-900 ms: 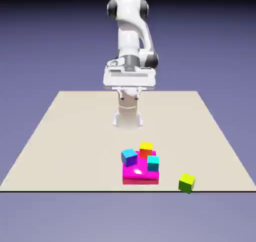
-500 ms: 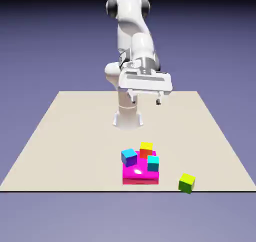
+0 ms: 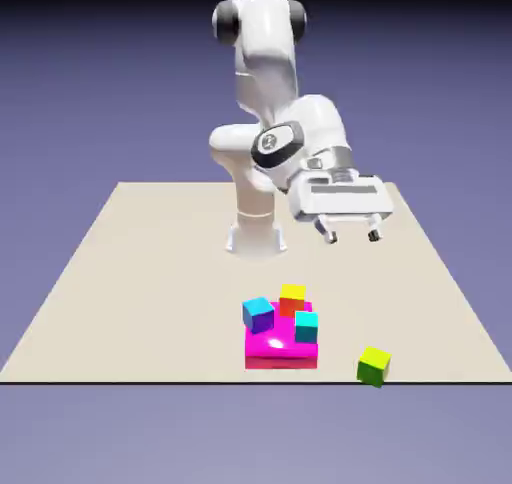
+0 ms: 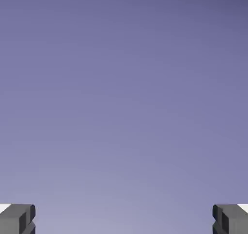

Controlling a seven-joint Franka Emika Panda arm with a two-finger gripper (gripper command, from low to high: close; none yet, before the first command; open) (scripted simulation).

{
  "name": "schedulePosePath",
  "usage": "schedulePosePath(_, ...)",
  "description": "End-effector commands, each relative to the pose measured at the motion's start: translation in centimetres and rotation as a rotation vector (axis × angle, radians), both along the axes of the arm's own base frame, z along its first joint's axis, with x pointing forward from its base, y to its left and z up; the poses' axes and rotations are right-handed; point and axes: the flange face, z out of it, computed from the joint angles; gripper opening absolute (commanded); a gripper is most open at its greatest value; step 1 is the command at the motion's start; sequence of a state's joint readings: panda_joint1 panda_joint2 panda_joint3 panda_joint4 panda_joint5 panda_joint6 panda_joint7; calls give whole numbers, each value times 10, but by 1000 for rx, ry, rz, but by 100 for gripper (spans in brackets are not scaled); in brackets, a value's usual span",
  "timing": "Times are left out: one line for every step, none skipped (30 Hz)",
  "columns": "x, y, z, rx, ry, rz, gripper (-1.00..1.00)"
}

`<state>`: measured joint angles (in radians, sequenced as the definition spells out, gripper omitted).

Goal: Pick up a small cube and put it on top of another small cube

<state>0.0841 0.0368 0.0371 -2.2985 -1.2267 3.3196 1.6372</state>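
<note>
Two grey fingertips (image 4: 18, 218) stand wide apart with nothing between them, so the gripper (image 3: 349, 236) is spread and empty, hanging high above the table (image 3: 130, 262) toward the exterior view's right. The hand view shows only blue-violet backdrop, so no cube is in its sight yet. The yellow-and-green cube (image 3: 373, 366) sits alone near the table's near edge, toward the exterior view's right corner, well apart from the gripper and just clear of the magenta block (image 3: 270, 349) that carries the cyan-and-purple cube (image 3: 258, 315), the yellow-and-red cube (image 3: 292, 298) and a teal cube (image 3: 306, 326). The step in hand looks like the approach. To do it well, bring the hand over the cube, point the fingers straight down, line them up with two opposite green faces, and descend without nudging it toward the edge.
</note>
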Motion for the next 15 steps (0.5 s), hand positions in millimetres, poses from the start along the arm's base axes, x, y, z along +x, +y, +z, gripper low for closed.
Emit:
schedulePosePath(2, 4, -6, -1, 6, 19, 0)
schedulePosePath(3, 8, -11, -2, 12, 40, 0)
schedulePosePath(4, 12, -17, -3, 19, 60, 0)
schedulePosePath(5, 16, -24, -4, 27, 80, 0)
schedulePosePath(5, 19, -30, -5, 36, 101, 0)
schedulePosePath(6, 23, -37, -6, 45, 121, 0)
schedulePosePath(7, 26, -43, -8, 55, 141, 0)
schedulePosePath(7, 29, -50, -10, 66, 161, 0)
schedulePosePath(7, 32, -57, -12, 78, 181, 0)
schedulePosePath(7, 34, -64, -14, 90, 200, 0)
schedulePosePath(7, 36, -71, -17, 103, 219, 0)
schedulePosePath(7, 38, -79, -21, 116, 238, 0)
schedulePosePath(7, 40, -86, -24, 130, 257, 0)
schedulePosePath(7, 41, -94, -28, 145, 275, 0)
schedulePosePath(6, 43, -101, -33, 160, 293, 0)
